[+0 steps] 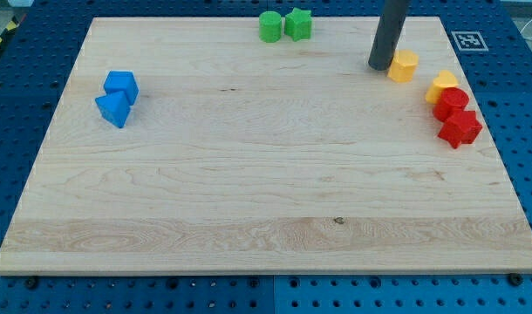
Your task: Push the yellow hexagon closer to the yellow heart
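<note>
The yellow hexagon lies near the view's top right on the wooden board. The yellow heart lies a short way to its lower right, with a small gap between them. The heart touches a red round block below it. My tip is the lower end of the dark rod, and it stands right at the hexagon's left side, touching or nearly touching it.
A red star-like block sits below the red round block near the board's right edge. A green cylinder and a green star-like block sit at the top middle. Two blue blocks sit at the left.
</note>
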